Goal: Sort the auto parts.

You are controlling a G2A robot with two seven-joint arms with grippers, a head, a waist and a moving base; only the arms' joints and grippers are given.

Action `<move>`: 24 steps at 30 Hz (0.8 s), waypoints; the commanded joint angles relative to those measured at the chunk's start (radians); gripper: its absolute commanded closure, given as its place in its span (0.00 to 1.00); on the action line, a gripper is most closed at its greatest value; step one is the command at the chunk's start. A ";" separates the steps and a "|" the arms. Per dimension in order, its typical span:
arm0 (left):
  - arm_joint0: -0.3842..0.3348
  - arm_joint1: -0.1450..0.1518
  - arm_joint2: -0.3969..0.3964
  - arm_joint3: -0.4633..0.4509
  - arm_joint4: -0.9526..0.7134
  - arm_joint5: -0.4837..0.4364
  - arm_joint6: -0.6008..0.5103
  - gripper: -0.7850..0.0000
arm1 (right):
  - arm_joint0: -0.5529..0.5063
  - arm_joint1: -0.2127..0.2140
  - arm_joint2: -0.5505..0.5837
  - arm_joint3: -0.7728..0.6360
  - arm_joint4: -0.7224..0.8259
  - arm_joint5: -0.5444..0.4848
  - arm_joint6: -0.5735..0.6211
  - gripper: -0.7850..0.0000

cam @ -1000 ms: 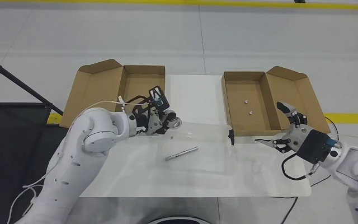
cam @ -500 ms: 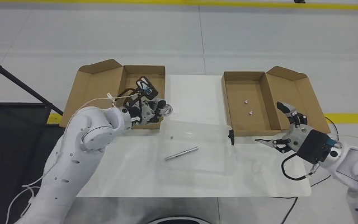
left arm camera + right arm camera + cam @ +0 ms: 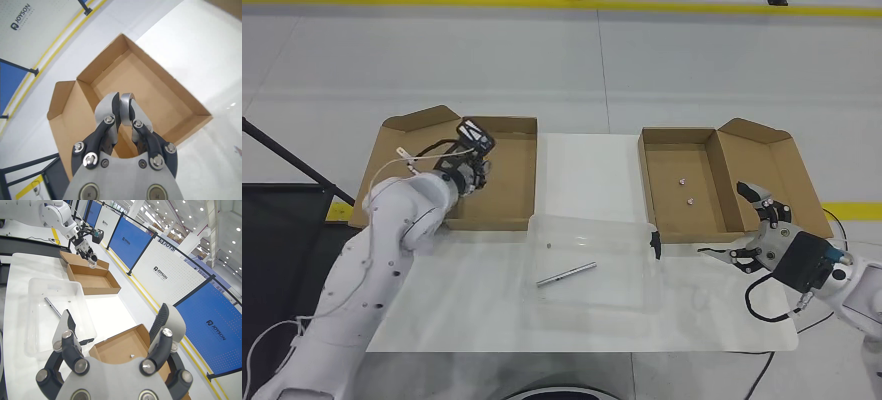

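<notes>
My left gripper (image 3: 122,103) is shut on a silver metal ring (image 3: 125,110) and hangs above the left cardboard box (image 3: 143,94), near its left wall. From the right wrist view the left gripper (image 3: 92,261) holds the ring (image 3: 92,265) above the box's far corner (image 3: 94,281). In the top view the left gripper (image 3: 475,172) sits over the left box (image 3: 507,190). My right gripper (image 3: 734,222) is open and holds nothing, at the near right corner of the right cardboard box (image 3: 667,220). A metal rod (image 3: 567,274) lies in the clear tray (image 3: 542,222).
The right box holds two small parts (image 3: 680,181); one of them, a small bolt (image 3: 131,355), lies left of my right gripper (image 3: 115,310). A small black part (image 3: 656,243) sits at the tray's right rim. Both boxes have open flaps.
My left arm has carried the ring from above the tray's left end back and leftward to over the left box. The right arm has not moved.
</notes>
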 commanded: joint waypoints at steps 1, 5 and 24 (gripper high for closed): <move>-0.019 -0.003 0.025 0.036 0.057 0.001 0.004 1.00 | 0.000 0.000 0.000 0.000 0.000 0.000 0.000 0.00; -0.055 -0.013 0.097 0.106 0.180 0.004 0.022 1.00 | 0.000 0.000 0.000 0.000 0.000 0.000 0.000 0.00; -0.173 -0.094 0.351 0.402 0.527 0.103 0.127 0.97 | 0.000 0.000 0.000 0.000 0.000 0.000 0.000 0.00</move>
